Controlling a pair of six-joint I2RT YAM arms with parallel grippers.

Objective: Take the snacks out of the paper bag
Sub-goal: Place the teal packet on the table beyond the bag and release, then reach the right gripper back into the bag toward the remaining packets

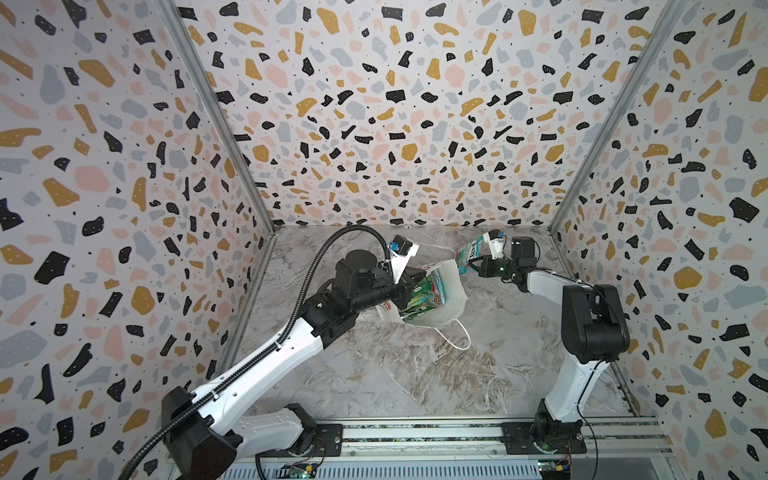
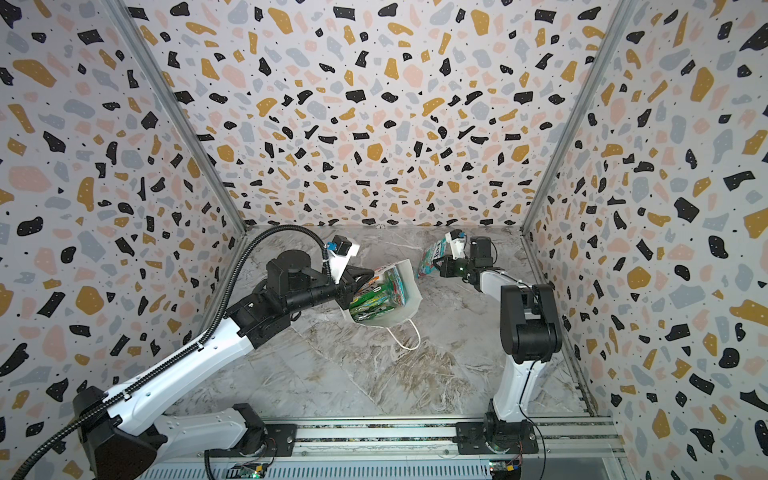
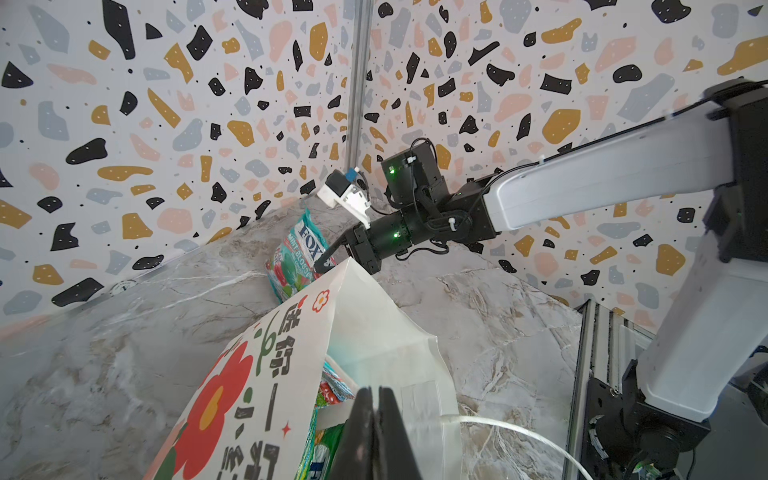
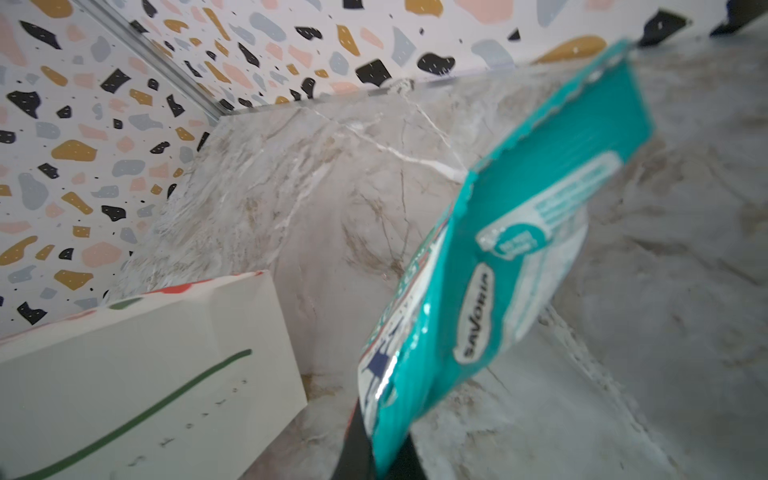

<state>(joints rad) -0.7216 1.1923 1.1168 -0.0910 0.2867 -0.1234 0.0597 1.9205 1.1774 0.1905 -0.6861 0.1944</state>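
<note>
Left arm partly over paper bag

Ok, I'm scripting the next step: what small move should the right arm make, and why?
Probably lower the teal pouch onto the table and release: the right gripper holds it outside the paper bag, whose rim the left gripper pinches, and more pouches lie inside.

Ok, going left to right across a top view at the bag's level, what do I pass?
Left arm → paper bag, tipped over with its mouth open → teal pouch, held off the table by the right claw → right arm.
</note>
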